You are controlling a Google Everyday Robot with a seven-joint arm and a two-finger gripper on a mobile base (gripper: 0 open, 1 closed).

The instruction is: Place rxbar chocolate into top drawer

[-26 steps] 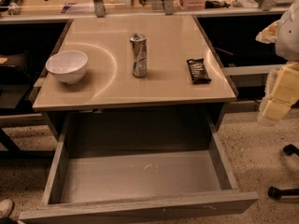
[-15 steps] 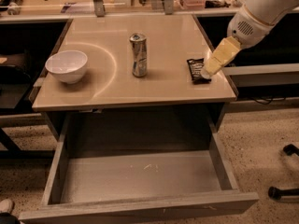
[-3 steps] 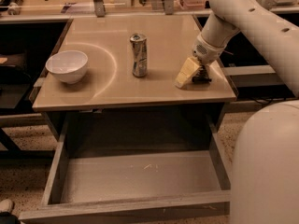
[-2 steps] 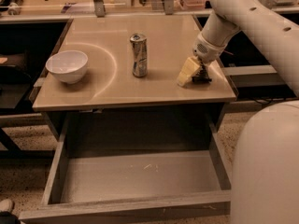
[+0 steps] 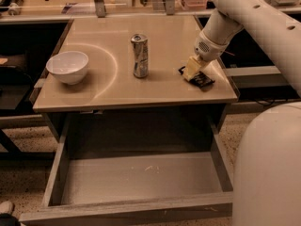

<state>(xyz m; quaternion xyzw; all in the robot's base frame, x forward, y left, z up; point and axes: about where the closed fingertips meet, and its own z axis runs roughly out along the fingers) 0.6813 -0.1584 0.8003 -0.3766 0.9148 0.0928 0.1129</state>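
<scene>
The rxbar chocolate (image 5: 203, 81), a flat black bar, lies slanted near the right edge of the tan tabletop (image 5: 108, 91). My gripper (image 5: 192, 70) reaches down from the upper right and sits on the bar's left end, covering part of it. The top drawer (image 5: 141, 179) stands pulled out wide below the tabletop's front edge, with a pale scuffed floor and nothing in it.
A silver can (image 5: 139, 55) stands upright mid-table, left of the bar. A white bowl (image 5: 67, 66) sits at the table's left. My white arm (image 5: 244, 8) crosses the upper right and my body (image 5: 268, 168) fills the lower right, beside the drawer.
The gripper has come down onto the bar. The bar now lies slanted, its right end pointing toward the table's front right corner.
</scene>
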